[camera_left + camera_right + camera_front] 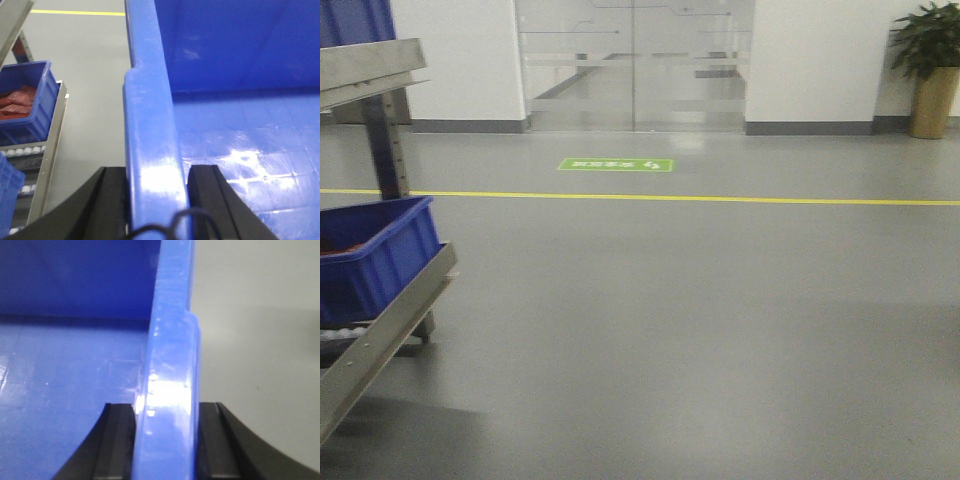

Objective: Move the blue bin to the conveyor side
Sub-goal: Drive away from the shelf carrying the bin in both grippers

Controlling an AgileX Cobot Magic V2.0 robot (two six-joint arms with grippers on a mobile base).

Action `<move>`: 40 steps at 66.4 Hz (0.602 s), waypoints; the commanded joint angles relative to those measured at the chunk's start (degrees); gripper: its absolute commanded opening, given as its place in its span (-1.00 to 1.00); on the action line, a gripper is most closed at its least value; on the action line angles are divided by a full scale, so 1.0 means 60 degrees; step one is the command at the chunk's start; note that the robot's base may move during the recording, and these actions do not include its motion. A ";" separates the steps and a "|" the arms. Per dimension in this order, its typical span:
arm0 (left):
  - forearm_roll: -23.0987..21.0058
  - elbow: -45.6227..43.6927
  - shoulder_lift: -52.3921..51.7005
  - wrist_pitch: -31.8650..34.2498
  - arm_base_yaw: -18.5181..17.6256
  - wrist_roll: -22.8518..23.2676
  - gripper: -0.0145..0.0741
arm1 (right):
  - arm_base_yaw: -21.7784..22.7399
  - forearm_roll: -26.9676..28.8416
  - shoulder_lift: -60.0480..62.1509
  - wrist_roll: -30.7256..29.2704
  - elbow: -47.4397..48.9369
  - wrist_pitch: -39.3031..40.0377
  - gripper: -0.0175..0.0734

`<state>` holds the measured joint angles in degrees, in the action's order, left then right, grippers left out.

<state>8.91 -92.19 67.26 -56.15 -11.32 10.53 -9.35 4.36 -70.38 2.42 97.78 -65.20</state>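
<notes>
On opposite rims of the blue bin (240, 150), long axis unclear, left end effector (157, 175) and right end effector (165, 412) clamp; rack bin (35, 107) holds red pieces (17, 97).

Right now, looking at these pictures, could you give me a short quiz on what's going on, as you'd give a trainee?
1. True or false: the left end effector and the right end effector each clamp the rim of the blue bin.
2. What does the other bin on the steel rack hold? A) reddish material B) white bottles C) green boxes
3. Fill in: the floor line is ___.
Key: 1 true; 2 A; 3 yellow.
</notes>
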 commanded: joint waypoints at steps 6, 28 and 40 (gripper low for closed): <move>0.0328 -0.0139 -0.0215 0.1029 0.0009 -0.0144 -0.72 | 0.0060 -0.0359 0.0225 -0.0149 0.0132 0.0960 -0.79; 0.0328 -0.0139 -0.0215 0.1029 0.0009 -0.0144 -0.72 | 0.0060 -0.0359 0.0225 -0.0149 0.0132 0.0960 -0.79; 0.0328 -0.0139 -0.0215 0.1029 0.0009 -0.0144 -0.72 | 0.0060 -0.0359 0.0225 -0.0149 0.0132 0.0960 -0.79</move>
<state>8.90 -92.19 67.26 -56.15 -11.32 10.53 -9.35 4.36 -70.38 2.42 97.78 -65.31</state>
